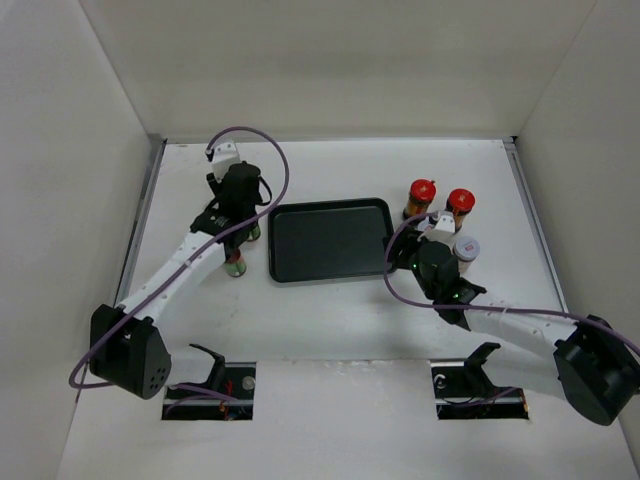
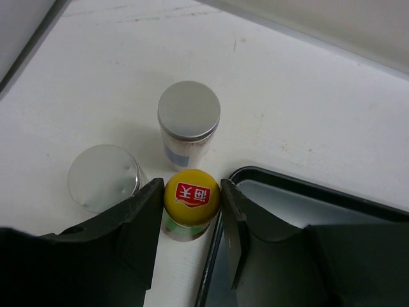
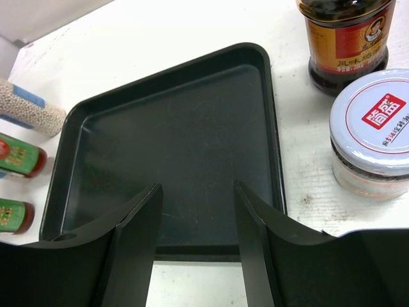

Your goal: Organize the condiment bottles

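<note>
Our left claw (image 2: 192, 187) is pinching the yellow-capped bottle (image 2: 192, 199), held up off the worktop (image 2: 287, 96) just beside the black tray (image 2: 289, 180); our right claw (image 3: 198, 192) is hanging spread over that tray. We are risking knocking the neighbouring grey-topped cylinders (image 2: 189, 110) while lifting.

The yellow-capped bottle (image 2: 192, 197) is marked on top with a red badge bearing white characters. Plain grey tops are seen on two cylinders (image 2: 189, 110) (image 2: 102, 177). The tray (image 3: 172, 141) is black. A pale lid (image 3: 374, 118) is ringed and badged in red.
</note>
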Action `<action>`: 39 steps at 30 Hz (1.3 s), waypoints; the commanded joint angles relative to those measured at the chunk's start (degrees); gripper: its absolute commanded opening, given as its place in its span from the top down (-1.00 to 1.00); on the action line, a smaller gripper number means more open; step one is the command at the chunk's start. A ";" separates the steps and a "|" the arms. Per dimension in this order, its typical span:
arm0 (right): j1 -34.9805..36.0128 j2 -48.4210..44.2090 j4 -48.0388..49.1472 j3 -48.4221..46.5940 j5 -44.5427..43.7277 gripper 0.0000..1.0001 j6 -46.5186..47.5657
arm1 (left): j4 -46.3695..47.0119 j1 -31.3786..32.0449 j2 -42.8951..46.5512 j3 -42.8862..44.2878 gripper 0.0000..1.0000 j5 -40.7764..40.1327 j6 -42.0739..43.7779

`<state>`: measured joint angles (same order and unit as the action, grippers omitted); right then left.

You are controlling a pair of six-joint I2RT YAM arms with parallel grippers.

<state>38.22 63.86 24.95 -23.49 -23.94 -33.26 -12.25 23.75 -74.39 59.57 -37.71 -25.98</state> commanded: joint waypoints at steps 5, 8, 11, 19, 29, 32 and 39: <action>-0.21 0.57 3.26 -1.21 1.00 -0.09 -0.14 | 7.50 2.74 1.00 8.10 0.69 -2.45 2.95; -0.29 0.57 3.26 -1.21 1.00 -0.09 -0.14 | 8.29 4.24 0.39 9.51 0.69 -2.54 3.83; -0.38 0.31 3.26 -1.12 1.00 -0.09 -0.23 | 10.05 5.65 -1.71 11.00 0.70 -2.54 4.53; -0.38 0.04 3.26 -0.95 1.00 -0.09 -0.32 | 13.91 8.64 -9.54 14.17 0.70 -2.10 3.92; -0.38 -0.40 3.26 -0.86 1.00 -0.10 -0.23 | 17.26 8.90 -14.64 13.03 0.69 -1.22 2.95; -0.47 -0.57 3.26 -0.77 1.00 -0.10 -0.23 | 18.13 9.08 -14.29 10.31 0.62 -1.13 2.16; -0.47 -0.57 3.26 -0.77 1.09 -0.10 -0.32 | 21.57 9.34 -9.73 2.66 -0.09 -1.48 1.10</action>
<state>38.22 64.23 24.95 -23.49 -23.49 -33.26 2.79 32.82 -89.45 63.57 -37.95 -23.99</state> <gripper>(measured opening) 0.548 0.527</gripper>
